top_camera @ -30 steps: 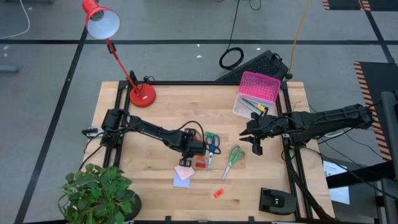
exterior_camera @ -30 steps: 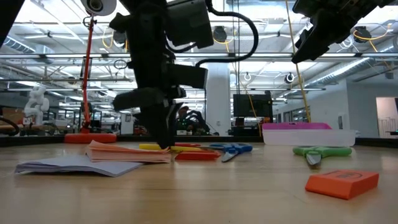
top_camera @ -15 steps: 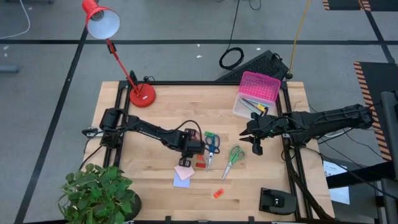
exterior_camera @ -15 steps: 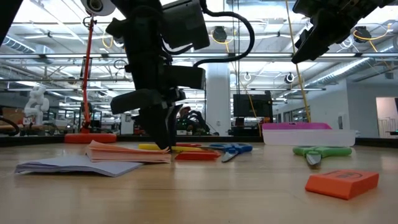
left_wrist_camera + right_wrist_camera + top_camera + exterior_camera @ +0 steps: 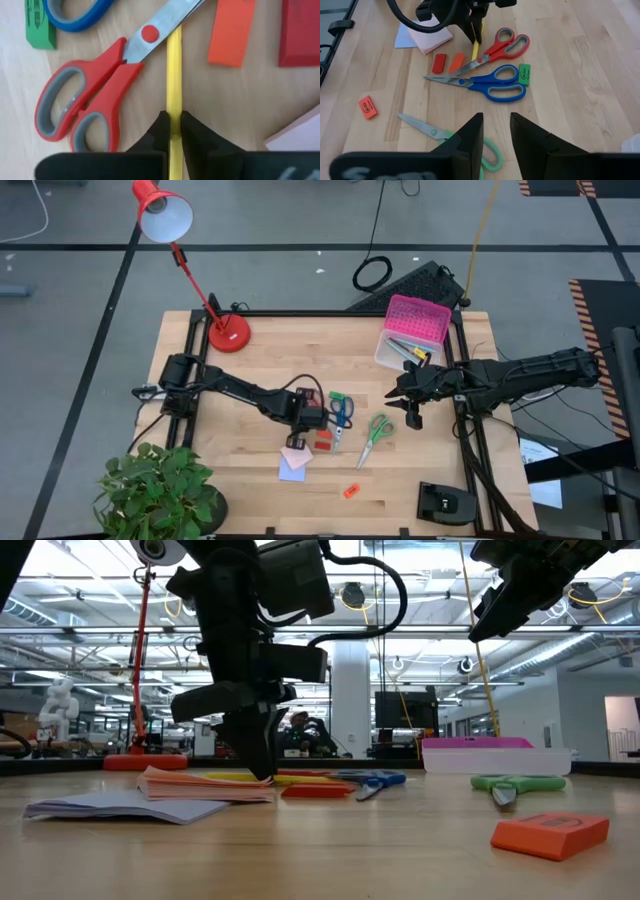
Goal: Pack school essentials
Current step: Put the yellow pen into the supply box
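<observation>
The left hand [image 5: 171,131] is closed on a yellow pencil [image 5: 173,75] near the middle of the tabletop [image 5: 260,360], its two dark fingers pinching the thin shaft, which lies flat with its long axis running straight out from the fingers and passing under the blades of the red scissors [image 5: 95,85]. Three pairs of scissors lie on the wood: the red pair beside the pencil, its blades crossing the pencil at a slant and its handles pointing back toward the left hand; a blue pair [image 5: 485,85] just beside it with its blades lying the same general way as the red pair's; and a green pair [image 5: 373,435] set apart toward the right arm, its long axis slanting across the boards. Two sticky-note pads sit just by the left hand, a pink one [image 5: 295,455] lying partly on a lavender one [image 5: 291,471]. Four erasers show (small blocks, all lying flat): a green one [image 5: 524,74] by the blue handles, a red one [image 5: 439,63] and an orange one [image 5: 456,63] side by side near the pads, and a second orange one [image 5: 350,491] alone nearer the front edge. The right hand [image 5: 495,131] hangs above the tabletop beside the green scissors, its fingers parted and empty.
</observation>
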Available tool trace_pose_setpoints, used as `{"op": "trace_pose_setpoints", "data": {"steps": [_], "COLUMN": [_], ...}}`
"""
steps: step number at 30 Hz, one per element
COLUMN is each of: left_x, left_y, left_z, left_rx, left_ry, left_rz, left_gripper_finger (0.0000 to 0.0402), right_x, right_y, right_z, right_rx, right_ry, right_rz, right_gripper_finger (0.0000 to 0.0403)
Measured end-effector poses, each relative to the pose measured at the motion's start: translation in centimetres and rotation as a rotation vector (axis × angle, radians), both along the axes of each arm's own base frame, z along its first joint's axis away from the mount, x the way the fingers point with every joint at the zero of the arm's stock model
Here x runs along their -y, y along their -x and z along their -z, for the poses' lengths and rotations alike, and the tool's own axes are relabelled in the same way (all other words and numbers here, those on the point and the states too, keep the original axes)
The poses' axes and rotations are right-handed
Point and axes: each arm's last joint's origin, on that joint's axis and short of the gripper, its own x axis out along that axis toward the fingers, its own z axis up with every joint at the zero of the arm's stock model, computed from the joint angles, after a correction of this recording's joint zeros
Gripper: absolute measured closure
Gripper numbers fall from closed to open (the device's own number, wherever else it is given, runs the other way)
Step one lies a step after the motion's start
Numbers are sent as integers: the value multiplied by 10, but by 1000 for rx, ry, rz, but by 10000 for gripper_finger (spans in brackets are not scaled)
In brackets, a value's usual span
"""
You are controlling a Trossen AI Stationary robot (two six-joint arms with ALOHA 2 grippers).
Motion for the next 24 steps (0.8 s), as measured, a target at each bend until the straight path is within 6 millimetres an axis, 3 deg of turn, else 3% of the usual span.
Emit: {"op": "trace_pose_setpoints", "data": {"steps": [5,13,24], "left_x": [1,8,15], "left_y": [8,28,33], "left_z": [-11,-42,-72], "left_rx": [-16,-37,98], "left_ry": [4,16,-8], "left_rz": [-17,-59,-49], "left_gripper_finger": [359,364,360], "right_x": [0,0,-1], "right_y": [0,-1,-5], "right_z": [0,-1,-3], "right_rx": [1,8,84], "right_ry": [2,5,30], "right_rz": [-2,-5,-25], "right_gripper_finger": [314,314,314]}}
